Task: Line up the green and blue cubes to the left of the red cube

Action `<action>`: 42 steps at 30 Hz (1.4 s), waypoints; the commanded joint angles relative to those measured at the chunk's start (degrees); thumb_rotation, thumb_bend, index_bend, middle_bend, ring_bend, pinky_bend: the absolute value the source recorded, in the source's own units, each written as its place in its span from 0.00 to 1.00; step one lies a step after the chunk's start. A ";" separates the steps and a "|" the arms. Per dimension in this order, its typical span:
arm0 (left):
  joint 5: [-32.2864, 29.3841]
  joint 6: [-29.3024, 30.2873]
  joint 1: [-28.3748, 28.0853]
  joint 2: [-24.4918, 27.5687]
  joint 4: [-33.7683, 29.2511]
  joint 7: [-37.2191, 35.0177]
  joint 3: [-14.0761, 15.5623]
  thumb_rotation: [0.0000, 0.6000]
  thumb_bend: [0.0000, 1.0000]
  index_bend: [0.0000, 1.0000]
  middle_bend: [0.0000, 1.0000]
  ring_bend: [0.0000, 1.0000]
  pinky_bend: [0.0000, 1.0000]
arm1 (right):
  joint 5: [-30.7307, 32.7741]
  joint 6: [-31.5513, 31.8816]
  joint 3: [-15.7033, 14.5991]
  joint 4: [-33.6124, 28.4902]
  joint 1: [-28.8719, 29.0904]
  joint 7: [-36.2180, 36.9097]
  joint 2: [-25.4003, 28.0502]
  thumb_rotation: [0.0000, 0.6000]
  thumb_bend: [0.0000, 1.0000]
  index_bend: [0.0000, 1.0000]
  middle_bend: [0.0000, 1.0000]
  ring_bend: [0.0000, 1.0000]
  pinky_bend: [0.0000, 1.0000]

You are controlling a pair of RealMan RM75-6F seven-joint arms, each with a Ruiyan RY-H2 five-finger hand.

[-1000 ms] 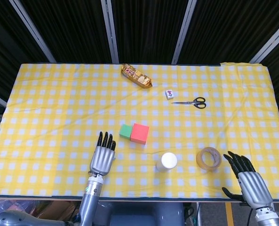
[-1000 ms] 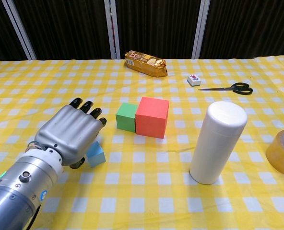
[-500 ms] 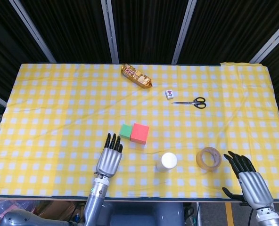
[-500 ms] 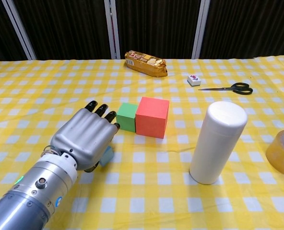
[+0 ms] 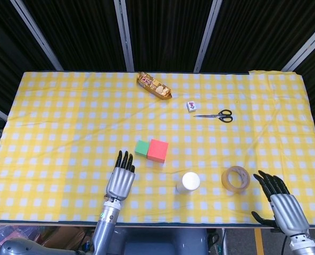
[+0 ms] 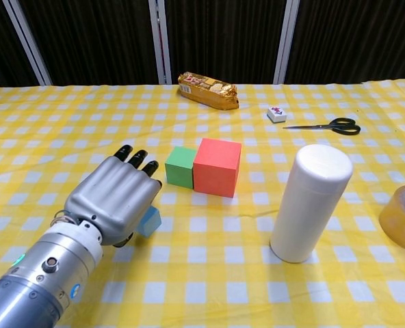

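The red cube [image 5: 158, 150] [image 6: 217, 166] sits mid-table with the green cube [image 5: 142, 149] [image 6: 180, 166] touching its left side. My left hand [image 5: 121, 178] [image 6: 117, 198] lies palm-down, fingers stretched out, just in front and left of the green cube. It covers the small blue cube [image 6: 148, 221], which only peeks out under the palm in the chest view. I cannot tell whether the hand grips that cube or just rests over it. My right hand [image 5: 281, 204] hangs open at the table's front right edge, holding nothing.
A white cylinder [image 5: 188, 183] [image 6: 309, 201] stands right of the cubes, with a tape roll [image 5: 235, 178] [image 6: 404, 219] further right. Scissors [image 5: 216, 115] [image 6: 325, 125], a small tile [image 5: 191, 106] [image 6: 276, 113] and a snack pack [image 5: 155, 85] [image 6: 208, 90] lie at the back.
My left hand slid right over the blue cube toward the green cube, then eased back slightly left. The blue cube sits a little further right. The right hand stayed put.
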 commanded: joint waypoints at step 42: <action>1.65 -1.33 1.25 -1.64 2.84 -1.50 -0.57 1.00 0.39 0.46 0.14 0.00 0.00 | -0.47 0.43 -0.29 -0.17 -0.31 -0.26 0.20 1.00 0.28 0.06 0.00 0.02 0.00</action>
